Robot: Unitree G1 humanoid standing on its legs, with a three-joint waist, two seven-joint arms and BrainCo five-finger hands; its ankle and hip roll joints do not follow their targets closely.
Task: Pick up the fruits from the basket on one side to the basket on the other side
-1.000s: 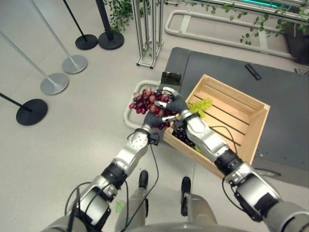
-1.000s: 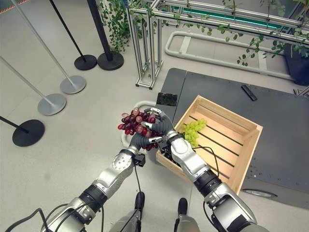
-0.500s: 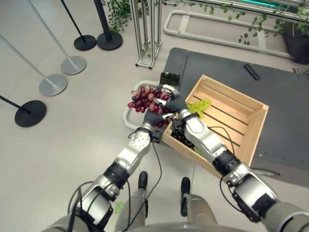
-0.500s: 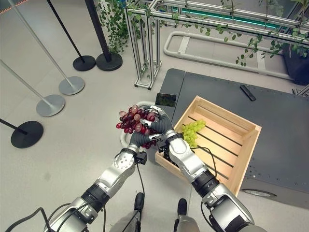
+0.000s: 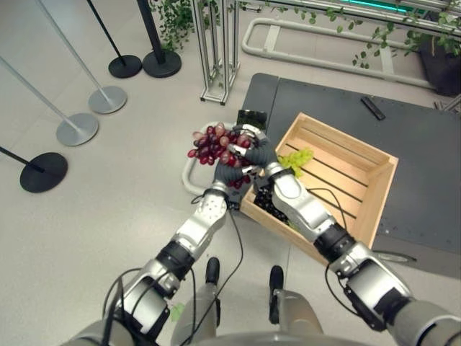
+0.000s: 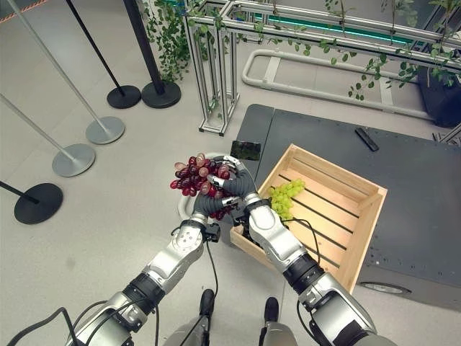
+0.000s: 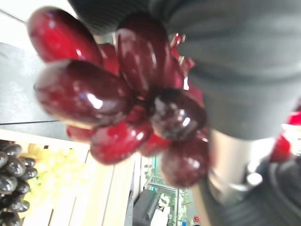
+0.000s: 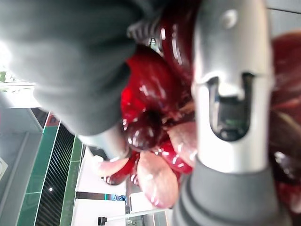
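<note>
Only your right hand (image 6: 241, 189) clasps the red grapes (image 6: 196, 175) beside the wooden crate (image 6: 364, 223).

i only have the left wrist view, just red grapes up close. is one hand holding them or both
Observer: One. The right hand is curled round the red grapes; the left hand is still open at them.
Operator: where are they over
Observer: Off the wooden crate's near left corner, above the floor.
Operator: what's left in the crate
Observer: Green grapes at its left end, and dark grapes under the right arm.
</note>
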